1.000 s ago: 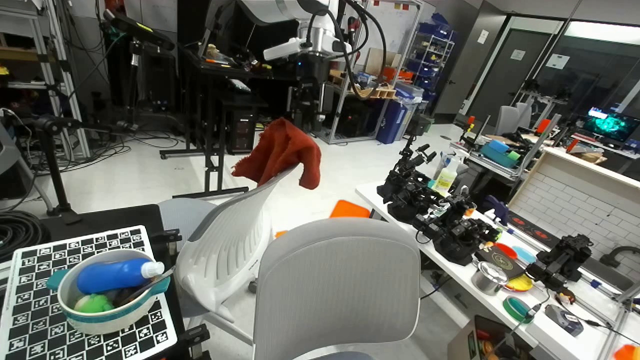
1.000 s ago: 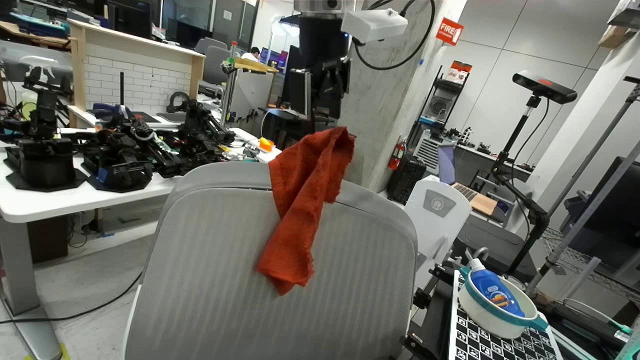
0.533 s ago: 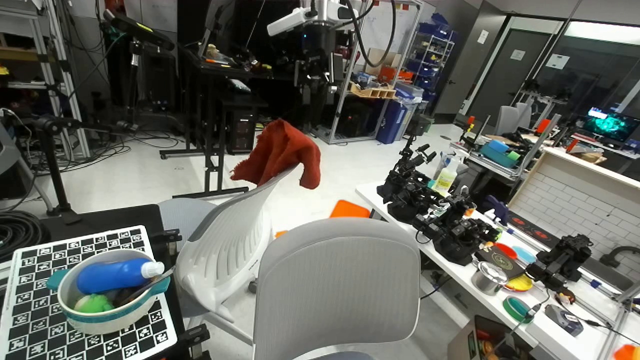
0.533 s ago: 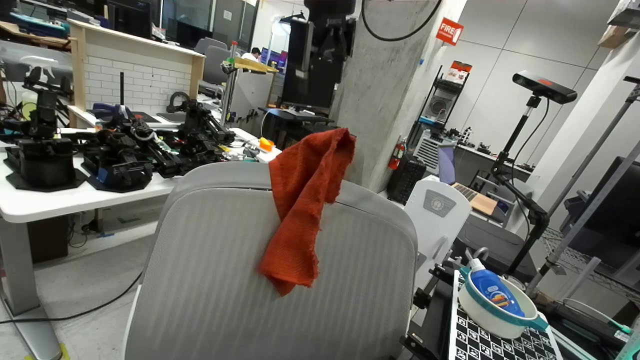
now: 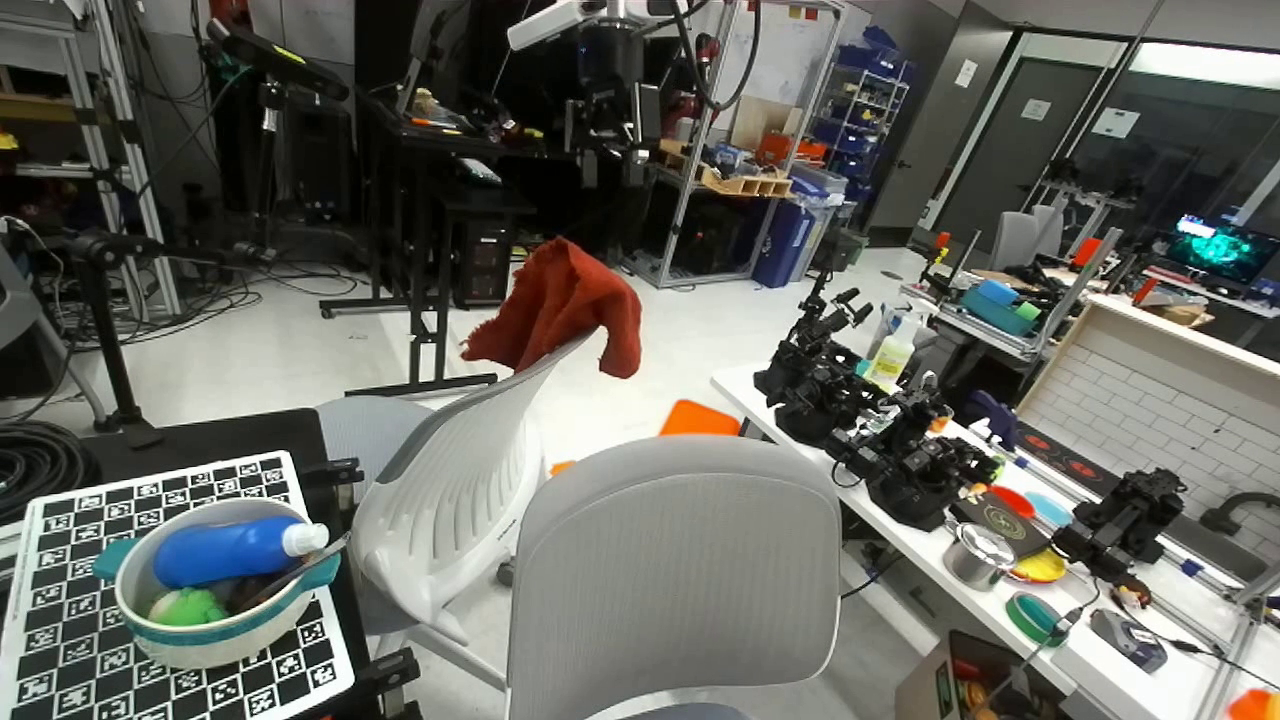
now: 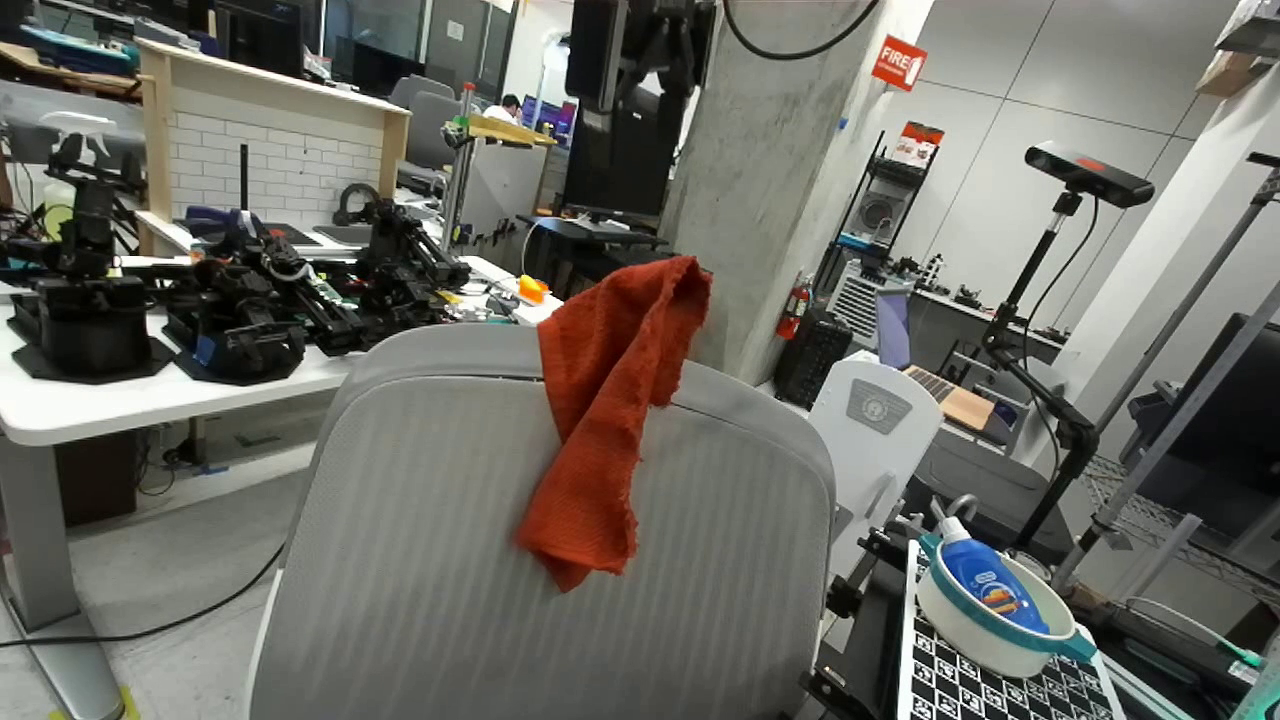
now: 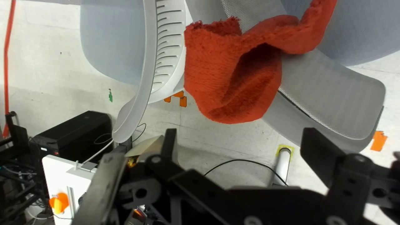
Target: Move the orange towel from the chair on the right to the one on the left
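Orange towel [image 6: 610, 420] is draped over the top of a gray chair [image 6: 430, 520], whose upper edge is exposed to either side. "FIRE" can be read on a red sign [image 6: 899, 62]; the label [image 6: 1000, 600] on the blue bottle [image 6: 965, 562] cannot. Above and apart, the gripper [image 7: 240, 137] is held with fingers [image 7: 318, 156] spread wide. Floor [image 7: 190, 134] is seen between this and a second chair [image 7: 168, 47].

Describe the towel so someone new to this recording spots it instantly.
A large grey chair back dominates an exterior view. Over its top edge hangs the towel, frayed along one side. Its orange-red color sets it apart from the plain grey chair back.
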### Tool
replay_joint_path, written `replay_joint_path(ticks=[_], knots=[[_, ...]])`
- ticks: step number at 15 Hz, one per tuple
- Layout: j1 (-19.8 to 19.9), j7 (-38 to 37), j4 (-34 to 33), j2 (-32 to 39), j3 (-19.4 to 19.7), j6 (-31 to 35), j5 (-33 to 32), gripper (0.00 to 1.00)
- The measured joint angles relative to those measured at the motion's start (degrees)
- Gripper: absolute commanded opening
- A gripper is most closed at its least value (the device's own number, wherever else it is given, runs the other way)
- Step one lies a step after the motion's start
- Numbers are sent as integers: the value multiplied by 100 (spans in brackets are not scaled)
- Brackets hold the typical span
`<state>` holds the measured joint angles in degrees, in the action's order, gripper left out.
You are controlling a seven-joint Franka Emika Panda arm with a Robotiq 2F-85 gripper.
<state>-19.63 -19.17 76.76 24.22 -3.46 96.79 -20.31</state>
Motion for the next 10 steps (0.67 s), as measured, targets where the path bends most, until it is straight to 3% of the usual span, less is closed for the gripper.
replay_joint_path(ticks=[10], knots=[[13,-367,830,-273,0,266,0,100]])
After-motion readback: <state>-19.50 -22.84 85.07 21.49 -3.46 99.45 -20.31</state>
